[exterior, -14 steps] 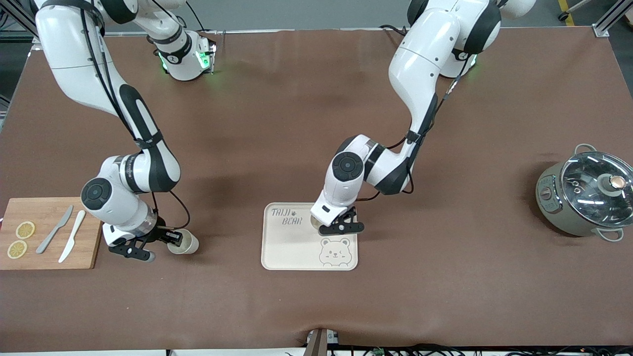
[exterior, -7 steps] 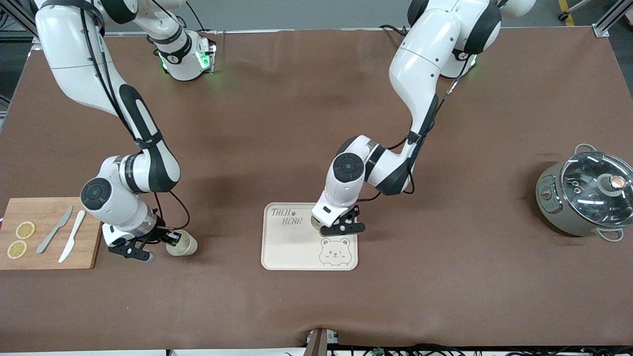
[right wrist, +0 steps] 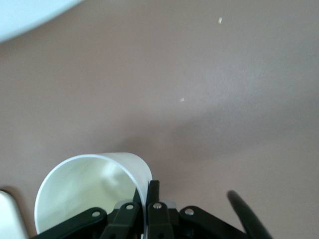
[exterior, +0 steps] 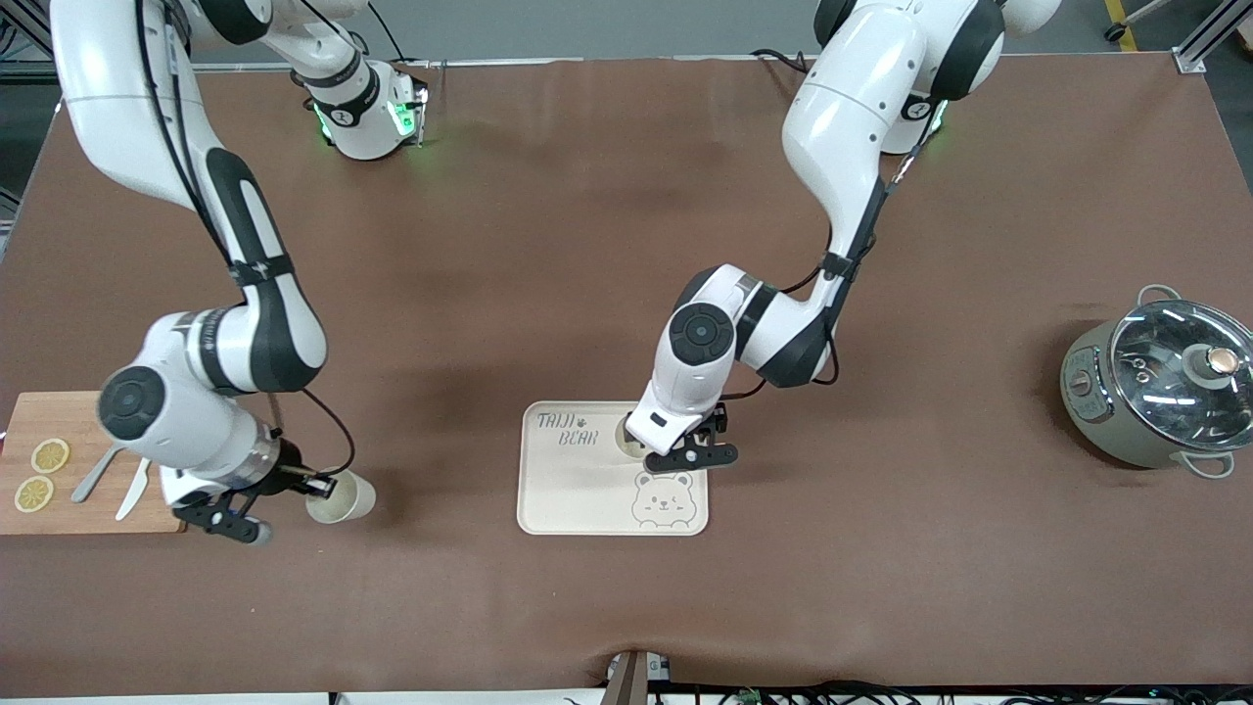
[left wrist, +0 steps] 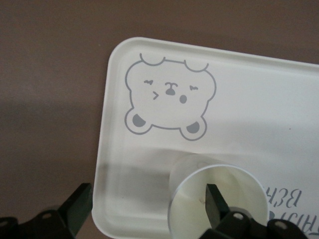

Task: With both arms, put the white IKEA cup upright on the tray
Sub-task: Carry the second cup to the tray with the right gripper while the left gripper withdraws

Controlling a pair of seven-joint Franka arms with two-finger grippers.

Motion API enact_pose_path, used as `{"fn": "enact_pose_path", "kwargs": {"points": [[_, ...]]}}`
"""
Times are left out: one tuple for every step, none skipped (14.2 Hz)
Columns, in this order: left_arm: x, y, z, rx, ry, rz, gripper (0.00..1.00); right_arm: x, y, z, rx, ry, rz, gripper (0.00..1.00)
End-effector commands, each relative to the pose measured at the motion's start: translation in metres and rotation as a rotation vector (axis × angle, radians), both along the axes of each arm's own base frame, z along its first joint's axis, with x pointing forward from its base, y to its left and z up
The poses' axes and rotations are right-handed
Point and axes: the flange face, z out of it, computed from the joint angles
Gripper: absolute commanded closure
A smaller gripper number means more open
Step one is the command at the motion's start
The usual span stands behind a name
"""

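Observation:
A cream tray [exterior: 578, 499] printed "TAIJI BEAR" lies mid-table. A white cup [exterior: 631, 438] stands upright on it, next to the bear face. My left gripper [exterior: 690, 452] hangs open over it. In the left wrist view one finger [left wrist: 213, 201] is inside the cup [left wrist: 234, 186] and the other is past the tray's rim [left wrist: 102, 164]. My right gripper [exterior: 315, 484] is shut on the rim of a second white cup [exterior: 340, 497], held tilted well above the table beside the cutting board. The right wrist view shows its fingers [right wrist: 153, 196] pinching the cup wall [right wrist: 84, 191].
A wooden cutting board [exterior: 88, 431] with two lemon slices and two knives lies at the right arm's end. A grey pot with a glass lid [exterior: 1160, 382] stands at the left arm's end.
My right arm has carried its cup toward the right arm's end of the table and the front camera. My left gripper has shifted slightly, so the cup on the tray shows more.

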Motion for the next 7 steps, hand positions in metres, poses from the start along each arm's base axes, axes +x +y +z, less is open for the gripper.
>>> {"fn": "enact_pose_path", "kwargs": {"points": [[0.004,0.015,0.041,0.008,0.023,0.022,0.0,0.01,0.022,0.014,0.073,-0.008,-0.125,1.0],[0.008,0.025,0.052,0.013,0.03,0.033,0.0,0.013,0.042,0.014,0.096,-0.01,-0.142,1.0],[0.01,0.031,0.066,0.015,0.032,0.04,0.0,0.013,0.067,0.015,0.105,-0.012,-0.156,1.0],[0.013,0.036,0.079,0.007,0.024,0.047,0.0,0.011,0.091,0.017,0.116,-0.013,-0.185,1.0],[0.023,0.056,0.105,0.0,0.007,0.048,0.0,0.006,0.116,0.019,0.123,-0.011,-0.196,1.0],[0.029,0.079,0.127,-0.001,0.02,0.011,0.0,0.001,0.137,0.019,0.122,-0.006,-0.193,1.0],[0.033,0.102,0.145,0.011,0.042,-0.052,0.0,-0.004,0.154,0.02,0.12,-0.002,-0.19,1.0]]}}
